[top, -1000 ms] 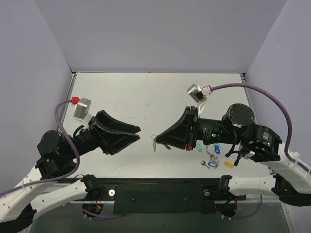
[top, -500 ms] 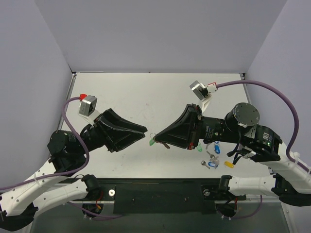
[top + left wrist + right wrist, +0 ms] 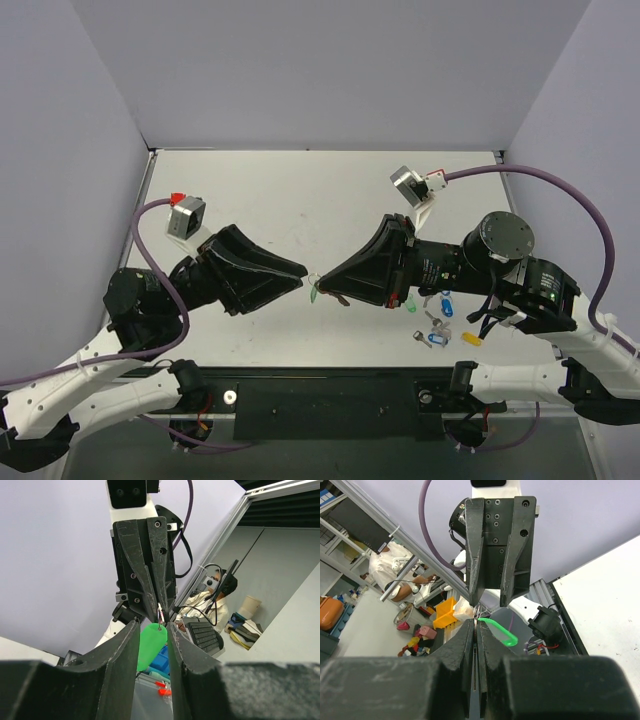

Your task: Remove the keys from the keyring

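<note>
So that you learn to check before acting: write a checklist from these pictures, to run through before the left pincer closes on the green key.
1. The right pincer is shut on a key on the ring: ok.
2. The green key hangs free under the ring: ok.
3. The left pincer is open, one finger on each side of the green key: not ok.
4. The left pincer grips the green key: not ok.
5. A silver key is on the ring: cannot tell.
6. The loose keys on the table lie away from both pincers: ok.
</note>
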You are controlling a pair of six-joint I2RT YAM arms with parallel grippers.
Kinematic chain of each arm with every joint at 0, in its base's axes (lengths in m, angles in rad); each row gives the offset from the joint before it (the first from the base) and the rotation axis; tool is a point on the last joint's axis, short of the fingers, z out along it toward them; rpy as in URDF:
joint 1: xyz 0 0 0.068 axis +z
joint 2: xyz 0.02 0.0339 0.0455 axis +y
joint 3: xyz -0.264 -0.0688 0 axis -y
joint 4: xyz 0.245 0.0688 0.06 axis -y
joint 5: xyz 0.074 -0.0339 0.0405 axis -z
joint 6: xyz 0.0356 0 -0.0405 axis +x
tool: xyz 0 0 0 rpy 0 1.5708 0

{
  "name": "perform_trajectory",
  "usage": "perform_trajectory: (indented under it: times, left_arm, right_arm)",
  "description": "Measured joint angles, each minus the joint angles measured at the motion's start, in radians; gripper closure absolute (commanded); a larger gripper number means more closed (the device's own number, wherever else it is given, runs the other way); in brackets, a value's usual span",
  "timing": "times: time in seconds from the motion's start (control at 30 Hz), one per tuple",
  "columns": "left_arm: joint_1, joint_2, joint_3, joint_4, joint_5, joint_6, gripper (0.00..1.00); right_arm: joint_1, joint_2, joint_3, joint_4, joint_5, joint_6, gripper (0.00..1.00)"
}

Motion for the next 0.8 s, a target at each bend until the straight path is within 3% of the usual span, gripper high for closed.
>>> perform_trajectory:
  times: [0.33, 0.4, 0.63, 0.73, 0.8]
  left_arm:
    - [-0.029, 0.035, 0.0, 0.01, 0.002, 0.0, 0.71]
    - [-0.029, 0.034, 0.0, 0.012, 0.001, 0.001, 0.81]
    - [-0.035, 0.032, 0.0, 0.015, 0.0, 0.006, 0.87]
    - [-0.035, 0.029, 0.0, 0.015, 0.001, 0.008, 1.0]
    - [-0.036, 0.027, 0.0, 0.013, 0.0, 0.008, 1.0]
  right_arm:
    - [-0.001, 0.009, 0.0, 0.0, 0.001, 0.0, 1.0]
    - [-0.001, 0.009, 0.0, 0.0, 0.001, 0.0, 1.0]
    - [-0.002, 0.01, 0.0, -0.001, 0.004, -0.002, 1.0]
    - [-0.002, 0.01, -0.001, -0.001, 0.005, -0.002, 1.0]
    - [-0.002, 0.01, -0.003, 0.0, 0.005, -0.002, 1.0]
